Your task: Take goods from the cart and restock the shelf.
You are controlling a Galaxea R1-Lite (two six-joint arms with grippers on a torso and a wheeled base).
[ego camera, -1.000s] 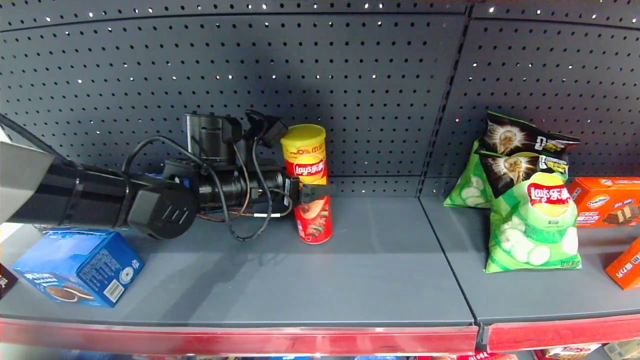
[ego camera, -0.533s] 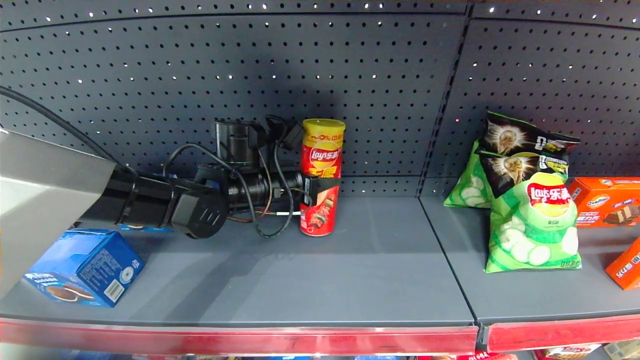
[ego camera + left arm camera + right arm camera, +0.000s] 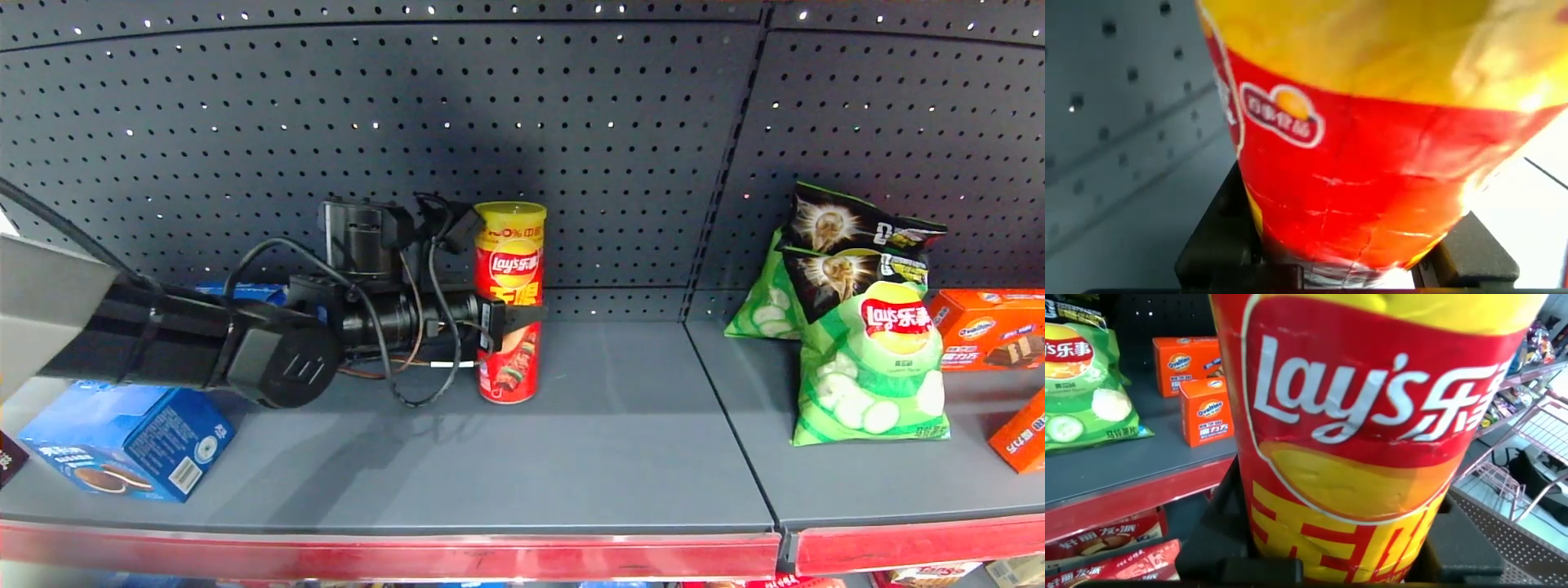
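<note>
A red and yellow chips can (image 3: pixel 510 278) stands upright on the grey shelf (image 3: pixel 620 441) near the pegboard back wall. My left gripper (image 3: pixel 510 314) reaches in from the left and is shut around the can's middle. In the left wrist view the can (image 3: pixel 1372 163) sits between the black fingers (image 3: pixel 1221 241). My right gripper (image 3: pixel 1347 559) is shut on a second chips can (image 3: pixel 1372 433), held in front of the shelving below this shelf's level, its fingers (image 3: pixel 1466 539) on either side of the can.
A blue cookie box (image 3: pixel 131 445) lies at the shelf's front left. Green chip bags (image 3: pixel 865 367) and orange boxes (image 3: pixel 988 327) fill the right section. Bare shelf lies between the can and the bags. A pink cart (image 3: pixel 1535 437) shows behind the second can.
The left arm carried the can right and toward the back wall, then back left and down. The can went from tilted to upright with its base on the shelf.
</note>
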